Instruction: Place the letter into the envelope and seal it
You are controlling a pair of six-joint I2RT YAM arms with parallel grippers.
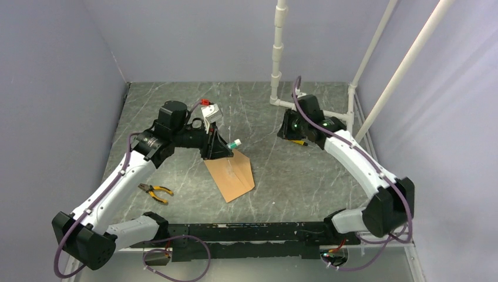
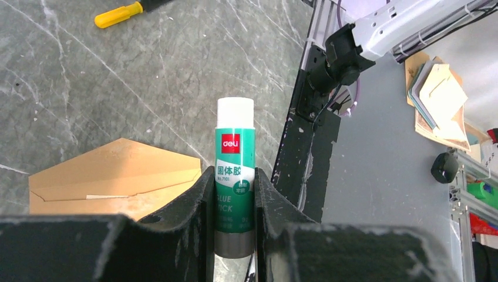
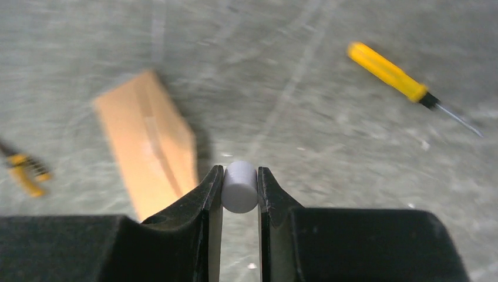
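The brown envelope (image 1: 232, 173) lies flat mid-table, its pointed flap open (image 2: 111, 170), and it shows blurred in the right wrist view (image 3: 150, 147). The letter does not show apart from it. My left gripper (image 2: 234, 173) is shut on a green glue stick (image 2: 235, 170) with a white top, held high above the table. My right gripper (image 3: 239, 170) is shut on a small white cylindrical cap (image 3: 239, 187), off to the right of the envelope (image 1: 286, 130) and above the table.
Yellow-handled pliers (image 1: 155, 191) lie left of the envelope. A yellow screwdriver (image 3: 387, 71) lies under the right arm (image 1: 299, 142). A white pipe frame (image 1: 276, 64) stands at the back right. Grey walls close in the table.
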